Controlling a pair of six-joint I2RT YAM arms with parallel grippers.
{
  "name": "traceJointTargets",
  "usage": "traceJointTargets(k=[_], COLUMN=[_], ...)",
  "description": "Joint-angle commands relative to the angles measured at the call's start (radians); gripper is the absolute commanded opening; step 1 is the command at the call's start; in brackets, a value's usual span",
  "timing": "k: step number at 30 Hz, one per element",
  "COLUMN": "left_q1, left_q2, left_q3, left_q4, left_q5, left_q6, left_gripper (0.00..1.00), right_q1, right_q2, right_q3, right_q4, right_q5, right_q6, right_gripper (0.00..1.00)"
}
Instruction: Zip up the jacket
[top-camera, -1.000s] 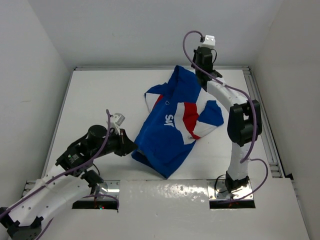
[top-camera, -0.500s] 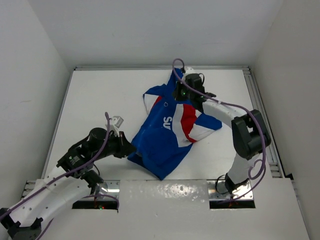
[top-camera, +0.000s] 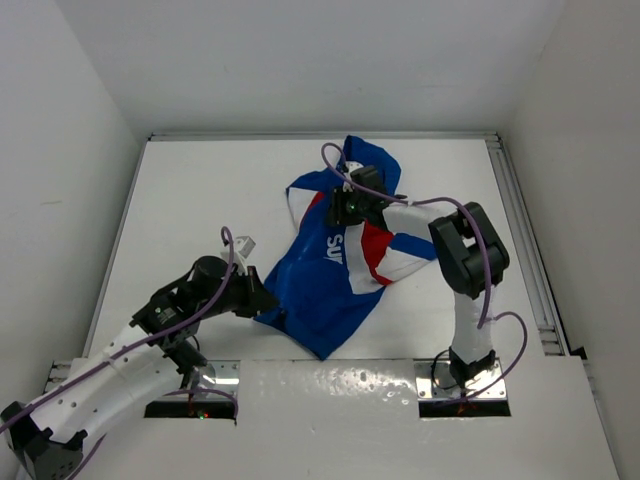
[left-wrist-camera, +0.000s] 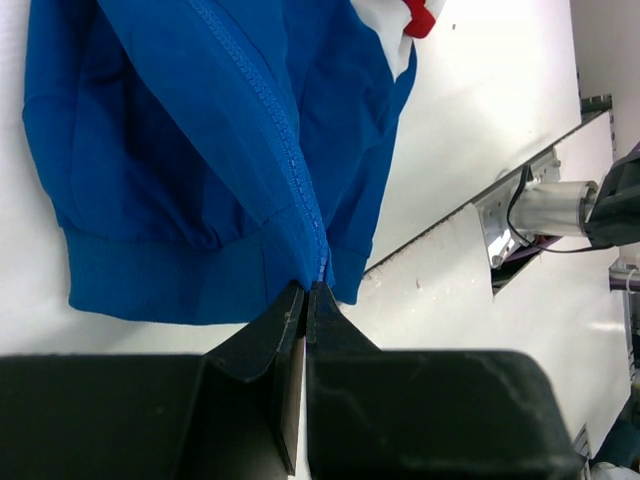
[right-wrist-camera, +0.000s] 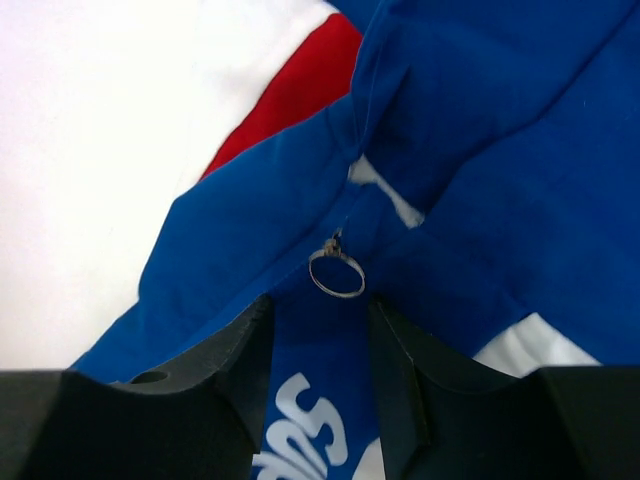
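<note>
The royal-blue jacket (top-camera: 322, 285) with red and white panels lies crumpled mid-table. My left gripper (top-camera: 262, 300) is at its lower left corner. In the left wrist view that gripper (left-wrist-camera: 305, 291) is shut on the jacket's (left-wrist-camera: 160, 150) bottom hem, right at the lower end of the zipper (left-wrist-camera: 262, 95). My right gripper (top-camera: 341, 208) rests low over the upper chest. Seen from the right wrist, this gripper (right-wrist-camera: 320, 305) is open, and the metal zipper pull ring (right-wrist-camera: 337, 272) lies free just ahead of its fingertips (right-wrist-camera: 262, 310), above the white lettering (right-wrist-camera: 305, 430).
White walls close in the table on three sides, with a rail (top-camera: 520, 220) along the right edge. A shiny metal plate (top-camera: 330, 385) spans the near edge between the arm bases. The right arm's base mount (left-wrist-camera: 555, 205) shows beyond the jacket hem.
My right arm came down from the back of the table onto the jacket's chest and opened. The left gripper moved slightly down, still shut.
</note>
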Motion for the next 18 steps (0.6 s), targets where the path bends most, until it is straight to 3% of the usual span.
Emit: traceJointTargets(k=[1, 3, 10, 18], left_q1=[-0.004, -0.004, -0.004, -0.004], left_q2=[-0.007, -0.001, 0.017, 0.022], left_q3=[-0.013, -0.010, -0.002, 0.013], left_q4=[0.078, 0.076, 0.070, 0.055], left_q5=[0.015, 0.023, 0.000, -0.049], left_q6=[-0.015, -0.012, -0.002, -0.002], left_gripper=[0.00, 0.00, 0.00, 0.00], right_q1=[0.000, 0.000, -0.004, -0.036], right_q2=[0.027, 0.044, 0.085, 0.084], right_q3=[0.074, 0.074, 0.116, 0.227], right_q4=[0.032, 0.055, 0.151, 0.125], right_q5=[0.025, 0.040, 0.202, 0.295], right_q6=[0.009, 0.020, 0.067, 0.040], right_gripper=[0.41, 0.38, 0.00, 0.00])
